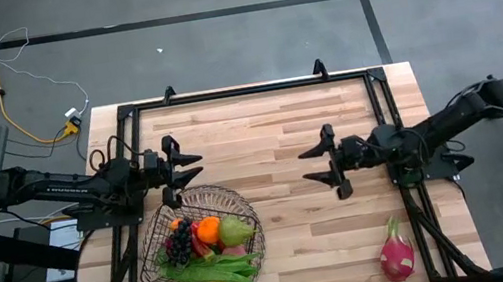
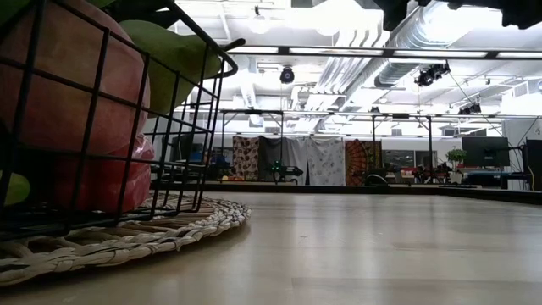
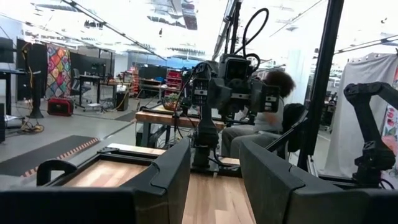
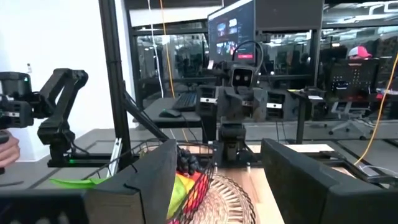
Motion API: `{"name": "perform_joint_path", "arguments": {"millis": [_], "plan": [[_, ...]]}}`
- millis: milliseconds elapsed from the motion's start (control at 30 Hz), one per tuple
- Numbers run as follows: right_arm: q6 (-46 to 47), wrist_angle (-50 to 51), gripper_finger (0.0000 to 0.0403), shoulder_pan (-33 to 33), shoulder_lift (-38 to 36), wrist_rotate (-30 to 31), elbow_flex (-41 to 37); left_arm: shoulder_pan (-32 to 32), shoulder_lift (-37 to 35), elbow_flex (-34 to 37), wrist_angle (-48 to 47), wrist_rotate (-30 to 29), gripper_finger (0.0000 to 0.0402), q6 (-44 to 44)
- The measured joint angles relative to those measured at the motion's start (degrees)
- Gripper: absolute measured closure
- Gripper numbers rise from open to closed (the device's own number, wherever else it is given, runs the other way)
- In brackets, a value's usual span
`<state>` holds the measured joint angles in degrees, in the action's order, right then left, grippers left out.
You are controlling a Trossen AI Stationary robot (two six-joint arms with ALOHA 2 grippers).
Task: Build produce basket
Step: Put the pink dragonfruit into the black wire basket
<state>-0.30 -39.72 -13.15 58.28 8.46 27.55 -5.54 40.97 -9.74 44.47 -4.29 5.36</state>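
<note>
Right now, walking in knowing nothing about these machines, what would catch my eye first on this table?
Probably the wire basket at the table's near left edge, heaped with bright produce on a woven mat. Next, the pink dragon fruit lying alone near the right front corner. Above them, two dark arms face each other, the left end effector open just behind the basket and the right end effector open over bare wood.

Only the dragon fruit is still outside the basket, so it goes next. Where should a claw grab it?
Grip the dragon fruit across its round pink body, probably from straight above. It lies flat on the table, green tip pointing away from the front edge, so closing across the narrower width looks easiest. The right claw is nearer.
</note>
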Motion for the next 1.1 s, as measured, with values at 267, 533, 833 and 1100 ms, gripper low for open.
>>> {"name": "perform_joint_path", "arguments": {"millis": [267, 533, 833, 1100], "plan": [[-0.1, 1.0, 0.0178, 0.0, 0.0, 0.0, 0.0, 0.0, 0.0, 0.0, 0.0, 0.0, 0.0273, 0.0], [4.6, 1.7, 0.0178, 0.0, 0.0, 0.1, 0.0, 0.0, 0.0, 0.0, 0.0, 0.0, 0.0273, 0.0], [45.3, 64.9, 0.0178, -2.8, -0.1, 0.4, 17.4, 0.0, 0.0, 0.0, -0.1, 0.0, 0.0273, 0.0], [87.3, 109.7, 0.0178, -15.4, 8.4, -12.9, 27.9, 0.0, 0.0, 0.0, -0.1, 0.2, 0.0273, 0.0]]}}
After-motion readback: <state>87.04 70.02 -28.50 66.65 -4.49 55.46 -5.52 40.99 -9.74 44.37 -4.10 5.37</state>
